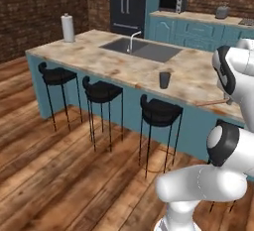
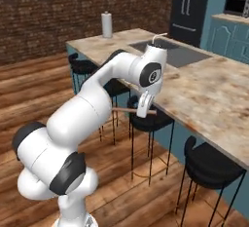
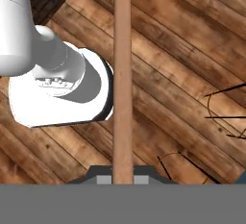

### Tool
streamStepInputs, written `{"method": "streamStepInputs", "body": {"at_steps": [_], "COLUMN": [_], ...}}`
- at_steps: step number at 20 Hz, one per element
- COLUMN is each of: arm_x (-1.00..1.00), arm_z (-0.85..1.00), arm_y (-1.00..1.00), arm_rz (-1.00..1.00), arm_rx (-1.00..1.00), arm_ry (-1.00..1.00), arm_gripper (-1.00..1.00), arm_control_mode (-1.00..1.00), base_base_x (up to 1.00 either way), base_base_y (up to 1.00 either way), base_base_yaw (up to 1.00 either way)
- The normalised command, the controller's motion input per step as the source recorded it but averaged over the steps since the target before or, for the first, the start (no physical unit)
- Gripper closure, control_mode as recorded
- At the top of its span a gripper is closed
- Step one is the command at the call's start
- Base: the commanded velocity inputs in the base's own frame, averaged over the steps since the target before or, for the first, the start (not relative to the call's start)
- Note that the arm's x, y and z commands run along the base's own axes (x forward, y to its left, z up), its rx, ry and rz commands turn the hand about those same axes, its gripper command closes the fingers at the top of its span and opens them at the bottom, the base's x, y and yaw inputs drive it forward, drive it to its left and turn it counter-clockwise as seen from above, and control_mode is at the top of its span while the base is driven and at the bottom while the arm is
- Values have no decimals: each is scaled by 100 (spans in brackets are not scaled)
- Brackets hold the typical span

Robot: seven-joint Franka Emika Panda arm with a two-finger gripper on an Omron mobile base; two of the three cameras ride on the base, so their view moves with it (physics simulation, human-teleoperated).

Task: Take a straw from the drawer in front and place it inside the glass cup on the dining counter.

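The claw (image 2: 142, 111) is squeezing tight on the straw (image 2: 127, 110), holding it flat and sideways in the middle of the frame so it is not slipping while being carried; the glass cup (image 1: 164, 80) is waiting upright on the brown stone surface (image 1: 99, 59), right of middle; black stools (image 1: 159, 112) are standing on the wooden floor (image 1: 59, 175) below, with brick walls (image 1: 30, 12) behind.

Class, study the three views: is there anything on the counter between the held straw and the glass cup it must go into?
Nothing visible. The tool holds the straw at the dining counter's edge. The glass cup stands alone on bare stone; the sink lies behind it.
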Motion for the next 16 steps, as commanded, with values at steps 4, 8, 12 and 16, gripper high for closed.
{"method": "streamStepInputs", "body": {"at_steps": [4,8,12,16], "arm_x": [0,0,0,0], "arm_z": [0,0,0,0], "arm_y": [0,0,0,0], "arm_rz": [0,0,0,0], "arm_rx": [0,0,0,0], "arm_ry": [0,0,0,0], "arm_gripper": [100,100,100,100], "arm_control_mode": [100,100,100,100], "base_base_x": [50,37,30,52], "base_base_y": [88,72,68,66], "base_base_yaw": [-55,-52,-45,-41]}}
